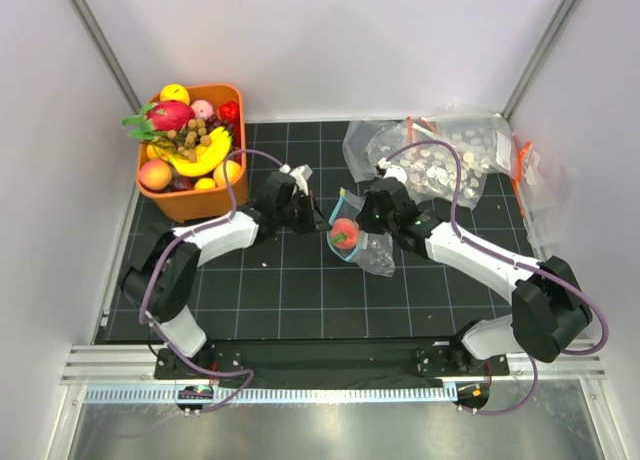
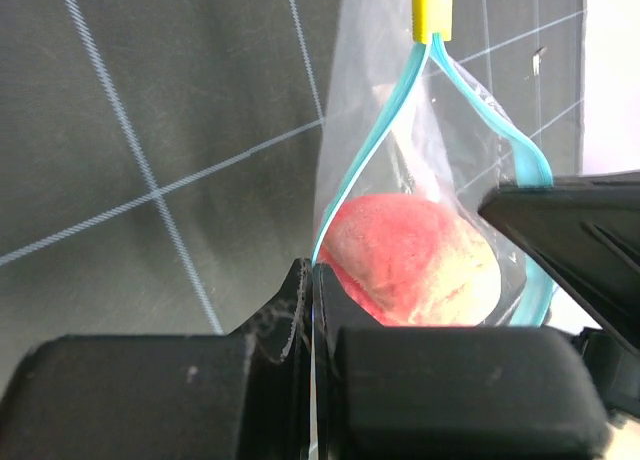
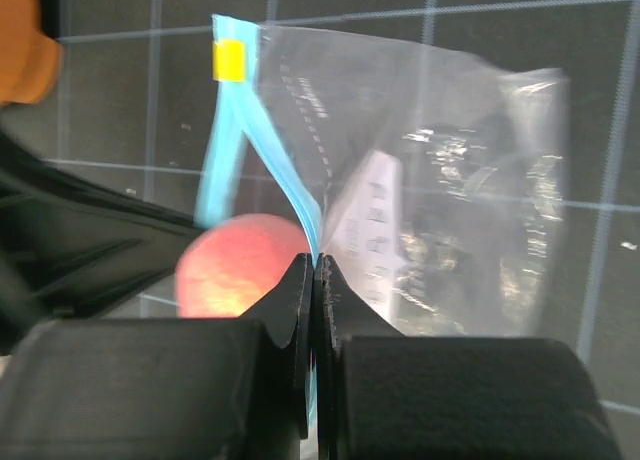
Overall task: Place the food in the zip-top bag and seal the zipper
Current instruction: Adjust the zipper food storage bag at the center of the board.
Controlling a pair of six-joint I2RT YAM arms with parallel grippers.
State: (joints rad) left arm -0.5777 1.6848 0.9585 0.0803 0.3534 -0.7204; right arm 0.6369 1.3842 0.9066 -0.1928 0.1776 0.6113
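Teal zipper (image 2: 362, 170) lips stand parted around the peach (image 2: 415, 260), which sits in the mouth of the small clear bag (image 3: 450, 180) at the middle of the black mat (image 1: 300, 290). The fruit's lower part is hidden behind the fingers in both wrist views, so how far in it lies is unclear. On one lip the left gripper (image 2: 312, 280) has its jaws pressed together; the right gripper (image 3: 315, 270) is pinched on the other. All three views show the yellow slider (image 3: 231, 60) at the zipper's far end. Only the overhead view shows the whole orange basket (image 1: 190, 205) of fruit at far left and the bigger bags (image 1: 440, 160) at far right; the right wrist view cuts that basket to a blurred corner.
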